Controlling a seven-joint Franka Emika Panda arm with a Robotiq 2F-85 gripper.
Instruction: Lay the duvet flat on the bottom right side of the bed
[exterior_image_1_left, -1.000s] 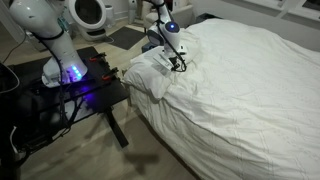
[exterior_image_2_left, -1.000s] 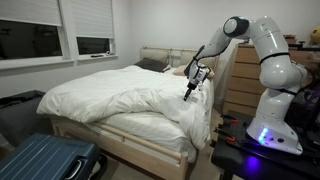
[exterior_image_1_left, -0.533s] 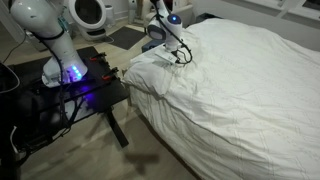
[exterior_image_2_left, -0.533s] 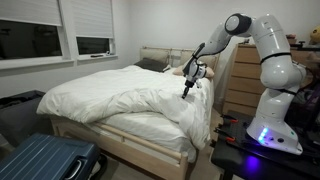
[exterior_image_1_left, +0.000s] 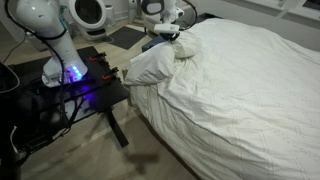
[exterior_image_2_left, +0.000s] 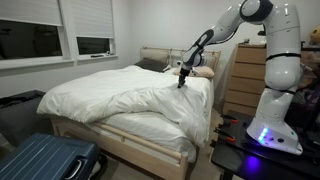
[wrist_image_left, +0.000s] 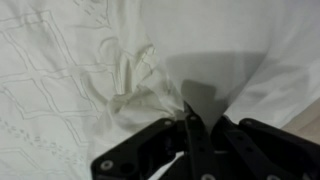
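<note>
The duvet is a big white puffy cover spread over the bed, with one corner bunched and folded up at the bed's edge. My gripper is over that bunched corner, shut on a pinch of duvet fabric. In an exterior view the gripper hangs from the outstretched arm near the headboard side, tugging the duvet upward. The wrist view shows the gripper with its jaws pressed together and a white duvet fold drawn taut into them.
A black metal-framed table with glowing electronics and the robot base stands close beside the bed. A blue suitcase lies on the floor at the bed's foot. A wooden dresser stands behind the arm.
The jaws have closed on the duvet corner. The gripper has risen and drawn back toward the head of the bed, lifting the pinched fabric with it.
</note>
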